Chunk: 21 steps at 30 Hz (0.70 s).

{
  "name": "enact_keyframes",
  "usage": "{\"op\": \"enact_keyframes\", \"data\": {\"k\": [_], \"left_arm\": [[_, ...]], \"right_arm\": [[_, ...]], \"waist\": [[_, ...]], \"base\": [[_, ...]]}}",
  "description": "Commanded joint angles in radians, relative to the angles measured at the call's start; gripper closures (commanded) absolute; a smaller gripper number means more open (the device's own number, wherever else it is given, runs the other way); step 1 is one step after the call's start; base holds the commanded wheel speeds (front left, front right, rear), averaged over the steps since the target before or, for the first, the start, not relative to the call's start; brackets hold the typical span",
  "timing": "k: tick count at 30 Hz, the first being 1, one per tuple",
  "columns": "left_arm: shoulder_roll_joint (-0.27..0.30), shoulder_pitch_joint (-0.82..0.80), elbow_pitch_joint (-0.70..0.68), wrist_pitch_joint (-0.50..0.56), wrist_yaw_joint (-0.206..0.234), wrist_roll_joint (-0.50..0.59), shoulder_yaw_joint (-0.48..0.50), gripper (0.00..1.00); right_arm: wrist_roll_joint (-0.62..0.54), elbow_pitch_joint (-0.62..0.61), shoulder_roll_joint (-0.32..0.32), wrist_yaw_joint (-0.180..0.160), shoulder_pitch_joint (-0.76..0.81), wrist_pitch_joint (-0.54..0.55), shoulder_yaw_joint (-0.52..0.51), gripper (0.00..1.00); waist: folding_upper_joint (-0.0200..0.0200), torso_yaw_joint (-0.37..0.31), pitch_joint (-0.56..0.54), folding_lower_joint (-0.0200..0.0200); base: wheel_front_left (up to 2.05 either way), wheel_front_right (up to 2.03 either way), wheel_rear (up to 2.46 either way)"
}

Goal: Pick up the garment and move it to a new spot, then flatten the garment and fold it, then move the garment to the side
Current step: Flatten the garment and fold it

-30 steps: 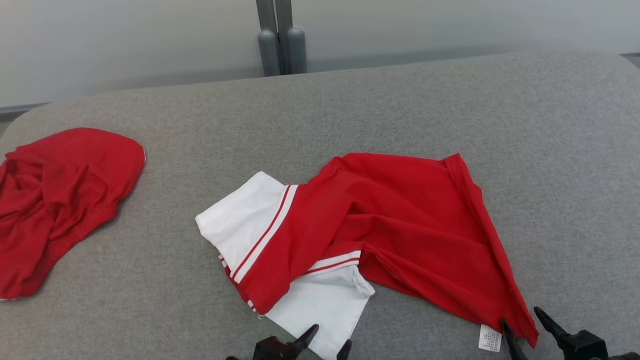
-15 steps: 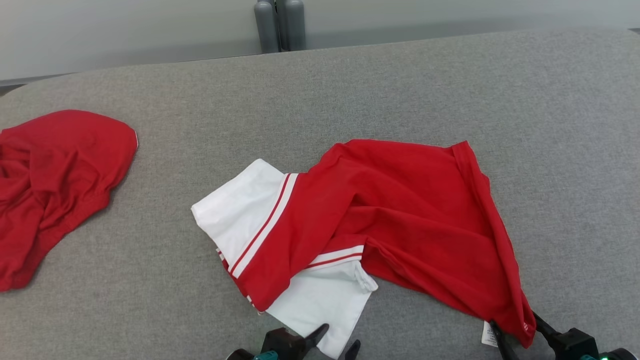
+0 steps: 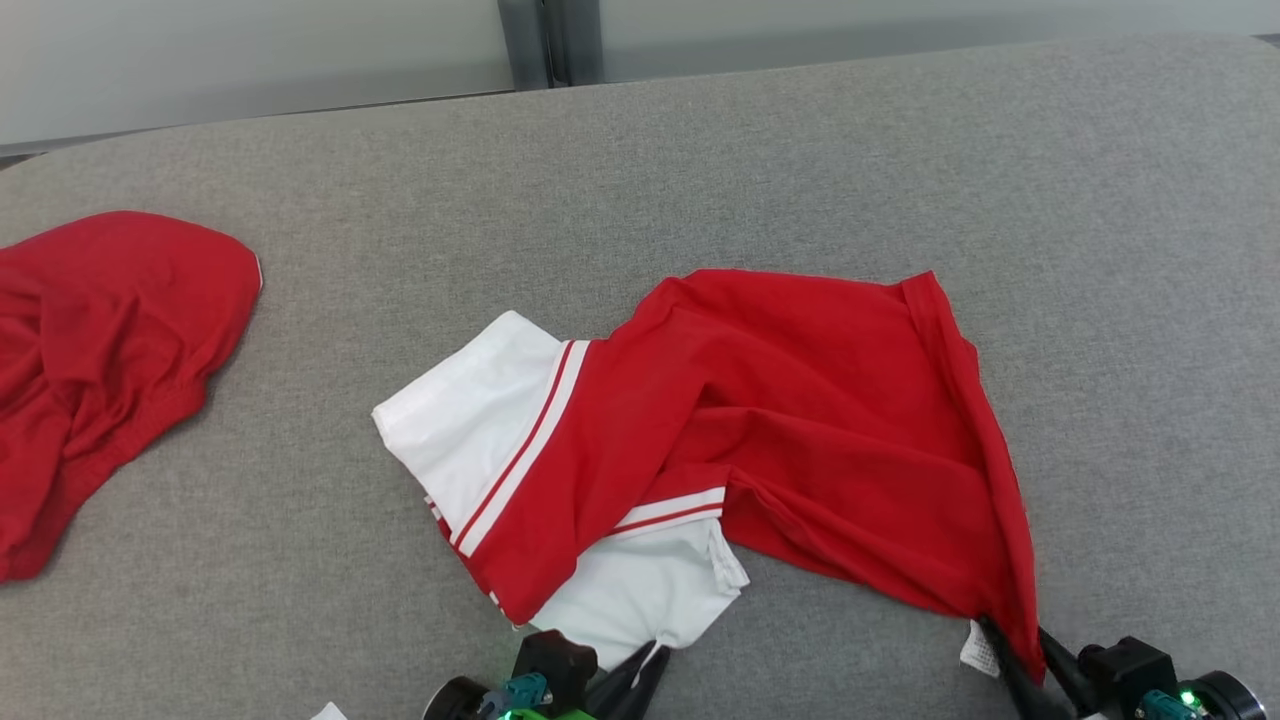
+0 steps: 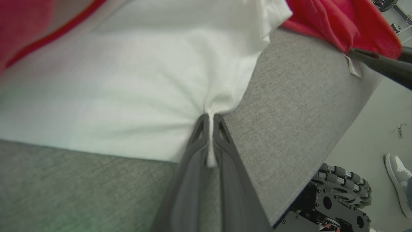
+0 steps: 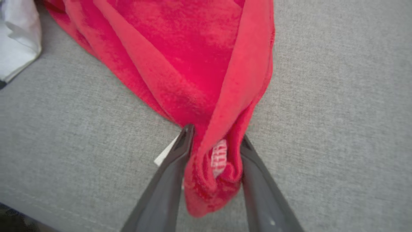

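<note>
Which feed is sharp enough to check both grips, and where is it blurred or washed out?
Head view: even light, sharp, soft shadows under the garment. Left wrist view: white cloth washed out and blurred up close, but the pinch between the left fingers is crisp. Right wrist view: slightly soft, red oversaturated; right fingers readable.

The left gripper (image 3: 645, 668) is pinching shut on the white sleeve edge of the garment (image 3: 800, 420), fingers previously spread. The right gripper (image 3: 1012, 645) is narrowing around the red hem corner, bunching it. The head camera is tilting down.
</note>
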Motion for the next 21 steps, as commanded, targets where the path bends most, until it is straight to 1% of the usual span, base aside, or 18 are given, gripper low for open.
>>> {"op": "enact_keyframes", "data": {"k": [1, 4, 6, 8, 10, 12, 14, 16, 18, 20, 21], "left_arm": [[0.038, 0.012, 0.061, 0.043, 0.031, -0.002, 0.011, 1.00], [0.050, 0.019, 0.035, 0.026, 0.040, -0.022, 0.037, 1.00], [0.060, 0.032, -0.009, 0.007, 0.046, -0.044, 0.060, 1.00], [0.064, 0.051, -0.077, -0.006, 0.050, -0.073, 0.084, 1.00], [0.068, 0.081, -0.178, -0.006, 0.048, -0.106, 0.109, 1.00], [0.082, 0.112, -0.317, 0.005, 0.051, -0.160, 0.149, 1.00], [0.117, 0.130, -0.451, 0.017, 0.067, -0.191, 0.188, 1.00], [0.161, 0.147, -0.623, 0.039, 0.099, -0.202, 0.236, 1.00], [0.191, 0.148, -0.773, 0.066, 0.133, -0.212, 0.284, 1.00], [0.242, 0.122, -0.901, 0.105, 0.162, -0.205, 0.331, 1.00], [0.255, 0.105, -0.951, 0.122, 0.169, -0.209, 0.351, 1.00]], "right_arm": [[0.012, -0.005, -0.008, -0.001, -0.014, 0.004, 0.001, 1.00], [0.033, -0.031, -0.017, -0.001, -0.012, 0.002, 0.007, 1.00], [0.063, -0.062, -0.025, -0.001, 0.000, 0.012, 0.010, 1.00], [0.108, -0.106, -0.036, -0.001, 0.018, 0.029, 0.010, 1.00], [0.177, -0.167, -0.052, -0.001, 0.039, 0.056, 0.010, 1.00], [0.294, -0.257, -0.063, -0.001, 0.065, 0.098, -0.002, 1.00], [0.387, -0.339, -0.094, -0.001, 0.092, 0.150, -0.018, 1.00], [0.512, -0.451, -0.131, 0.000, 0.120, 0.229, -0.037, 1.00], [0.639, -0.557, -0.165, 0.000, 0.141, 0.305, -0.076, 1.00], [0.757, -0.661, -0.216, 0.000, 0.157, 0.394, -0.120, 1.00], [0.805, -0.702, -0.237, 0.000, 0.159, 0.431, -0.146, 1.00]], "waist": [[0.0000, 0.002, -0.004, 0.0000], [0.0000, 0.001, -0.018, 0.0000], [0.0000, 0.000, -0.032, 0.0000], [0.0000, -0.002, -0.047, 0.0000], [0.0000, -0.003, -0.064, 0.0000], [0.0000, -0.001, -0.079, 0.0000], [0.0000, 0.004, -0.090, 0.0000], [0.0000, 0.007, -0.097, 0.0000], [0.0000, 0.008, -0.097, 0.0000], [0.0000, 0.010, -0.085, 0.0000], [0.0000, 0.011, -0.076, 0.0000]], "base": [[0.00, 0.00, 0.00], [0.00, 0.00, 0.00], [0.00, 0.00, 0.00], [0.00, 0.00, 0.00], [0.00, 0.00, 0.00], [0.00, 0.00, 0.00], [0.00, 0.00, 0.00], [0.00, 0.00, 0.00], [0.00, 0.00, 0.00], [0.00, 0.00, 0.00], [0.00, 0.00, 0.00]]}}
